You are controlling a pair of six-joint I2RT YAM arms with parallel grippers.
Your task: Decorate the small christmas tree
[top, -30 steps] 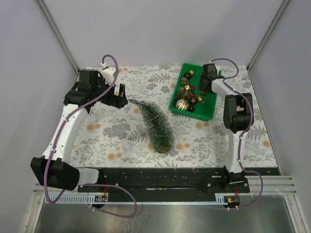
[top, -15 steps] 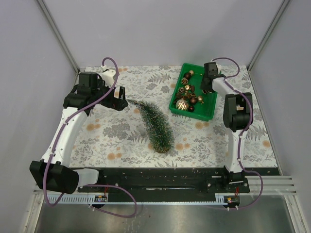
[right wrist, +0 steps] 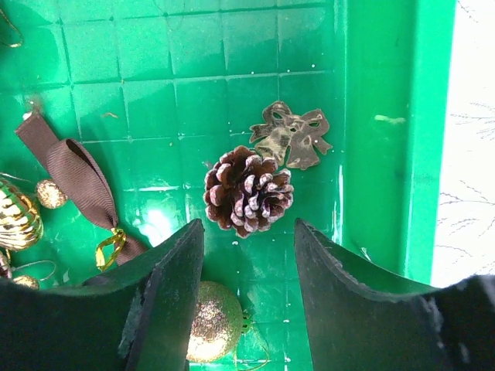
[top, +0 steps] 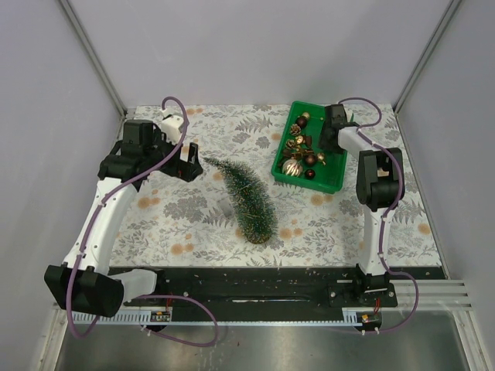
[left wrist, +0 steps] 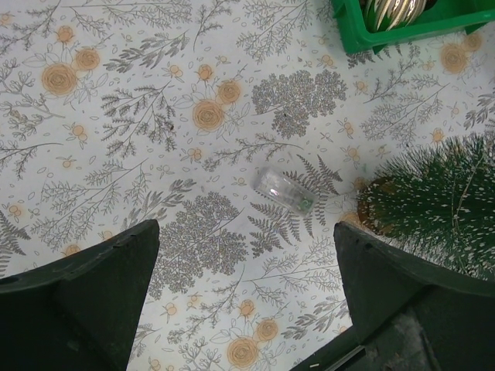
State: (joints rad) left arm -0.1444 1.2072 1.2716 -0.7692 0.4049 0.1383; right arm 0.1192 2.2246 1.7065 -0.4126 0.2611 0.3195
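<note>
The small christmas tree (top: 249,199) leans across the middle of the table, tip toward the far left and base (top: 259,234) toward me. Its bristles show at the right edge of the left wrist view (left wrist: 445,205). My left gripper (top: 188,158) hovers open just left of the tree tip, over bare cloth (left wrist: 246,239). My right gripper (top: 322,139) hangs open inside the green bin (top: 305,184). In the right wrist view, a frosted pine cone (right wrist: 247,191) lies just beyond its empty fingertips (right wrist: 247,247).
The bin (right wrist: 394,154) also holds a gold bow ornament (right wrist: 290,139), a gold glitter ball (right wrist: 213,321), a brown ribbon (right wrist: 69,174) and a ridged gold bauble (right wrist: 11,212). A small clear plastic piece (left wrist: 285,189) lies on the floral cloth beside the tree.
The left arm has barely moved near the tree tip. The right gripper has stayed over the bin, moving only a little. The tree has not moved.
</note>
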